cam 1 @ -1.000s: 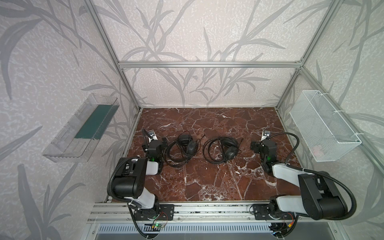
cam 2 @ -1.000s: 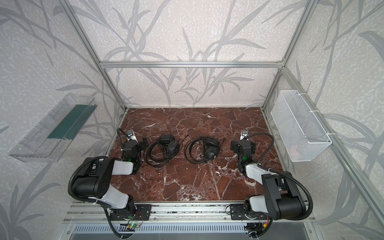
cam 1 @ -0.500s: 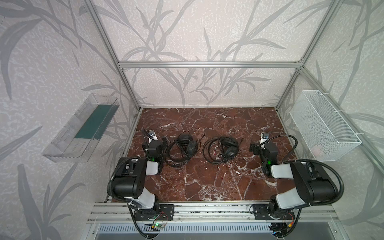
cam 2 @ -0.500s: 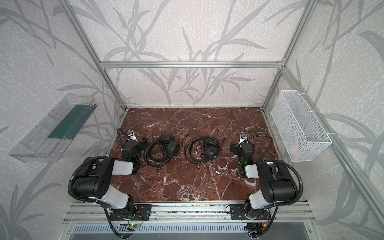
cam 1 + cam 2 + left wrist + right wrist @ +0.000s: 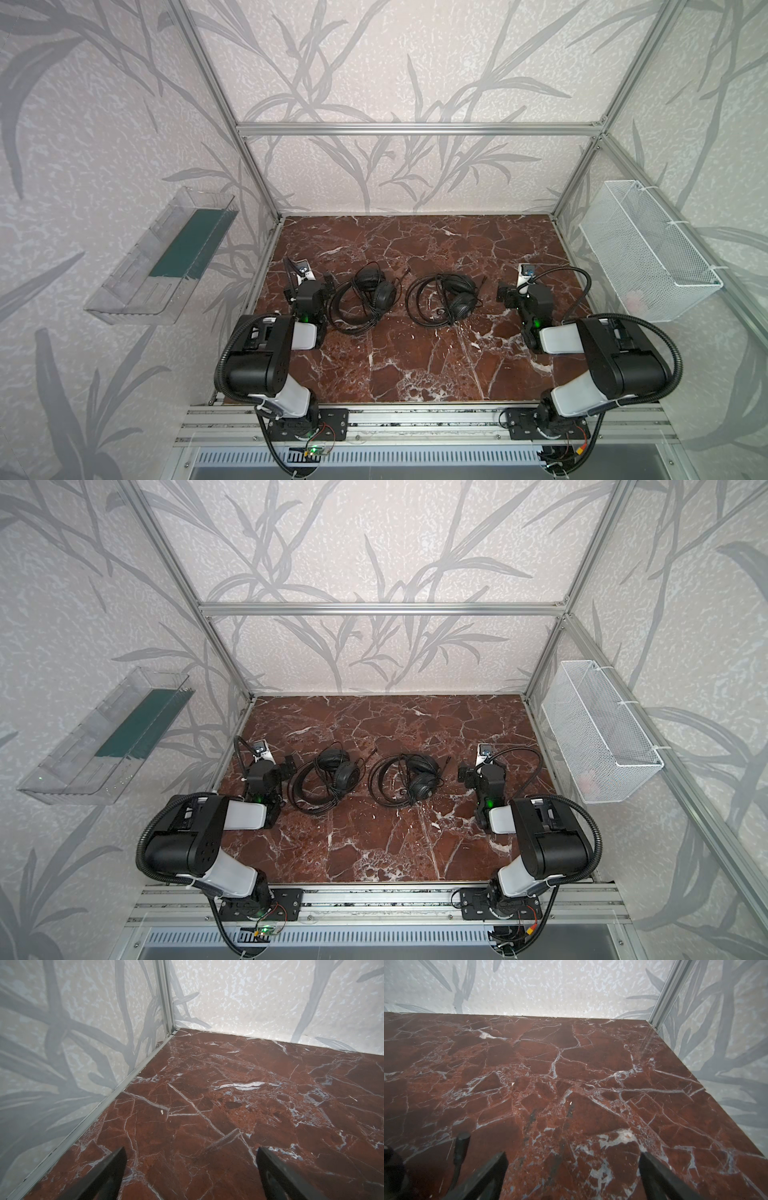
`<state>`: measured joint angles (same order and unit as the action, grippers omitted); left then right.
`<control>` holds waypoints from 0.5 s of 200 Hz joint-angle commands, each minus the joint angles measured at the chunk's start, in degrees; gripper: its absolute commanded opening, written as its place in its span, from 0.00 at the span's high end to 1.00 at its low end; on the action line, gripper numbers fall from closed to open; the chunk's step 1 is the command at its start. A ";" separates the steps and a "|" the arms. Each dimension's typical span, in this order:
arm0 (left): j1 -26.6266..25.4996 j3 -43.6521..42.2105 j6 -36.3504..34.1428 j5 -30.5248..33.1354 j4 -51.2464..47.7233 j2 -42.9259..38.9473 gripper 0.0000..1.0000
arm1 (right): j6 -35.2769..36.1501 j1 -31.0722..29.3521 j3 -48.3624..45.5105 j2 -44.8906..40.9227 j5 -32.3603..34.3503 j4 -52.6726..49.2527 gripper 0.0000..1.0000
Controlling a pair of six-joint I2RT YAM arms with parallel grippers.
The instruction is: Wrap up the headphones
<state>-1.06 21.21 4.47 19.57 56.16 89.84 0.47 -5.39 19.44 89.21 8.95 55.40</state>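
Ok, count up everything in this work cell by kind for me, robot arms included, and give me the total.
black wired headsets: 2
robot arms: 2
clear plastic wall tray: 1
white wire mesh basket: 1
Total: 6
Not counted: a pale pink thing inside the basket, too unclear to name.

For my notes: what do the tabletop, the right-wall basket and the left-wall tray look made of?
Tabletop: red-brown marble or a marble-look laminate, white veins, slight sheen; the pictures do not settle which.
Basket: white-coated wire mesh, a fine grid that the wall shows through.
Tray: clear hard plastic, with the wall pattern visible through it; a dark green liner lies inside, material unclear.
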 commanded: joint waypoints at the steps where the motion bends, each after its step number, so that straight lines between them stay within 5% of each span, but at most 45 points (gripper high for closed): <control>1: -0.35 -0.52 -1.20 0.72 1.28 0.67 0.01 | 2.07 -1.20 1.68 0.43 0.45 -0.76 0.01; 100: -0.39 -0.54 -1.22 0.74 1.32 0.66 0.01 | 2.45 -1.28 1.21 1.10 0.45 1.17 0.01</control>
<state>-1.13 21.21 4.45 19.62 56.18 89.86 2.26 -6.61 20.29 90.04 8.93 55.31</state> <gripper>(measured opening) 0.992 0.988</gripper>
